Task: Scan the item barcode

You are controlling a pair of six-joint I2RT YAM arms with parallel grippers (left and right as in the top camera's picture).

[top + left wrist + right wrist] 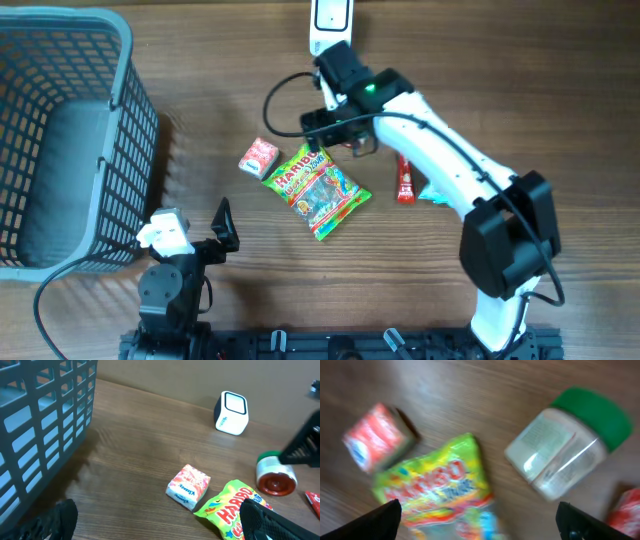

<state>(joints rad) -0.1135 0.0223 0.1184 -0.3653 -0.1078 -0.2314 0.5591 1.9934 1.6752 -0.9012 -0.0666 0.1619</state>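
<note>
A white barcode scanner (331, 20) (231, 412) stands at the table's far edge. In front of it lie a small Kleenex pack (258, 157) (188, 486) (375, 442), a Haribo bag (318, 190) (232, 507) (440, 495), a clear jar with a green lid (276, 477) (565, 450) on its side, and a red packet (405, 180) (625, 510). My right gripper (338, 135) (482, 525) hangs open over the bag's far end and the jar, holding nothing. My left gripper (222, 232) (160, 530) is open and empty near the front, short of the tissue pack.
A large grey mesh basket (120, 150) (45, 420) fills the left side of the table. The right arm (450, 160) stretches from the front right across the red packet. The right wrist view is blurred.
</note>
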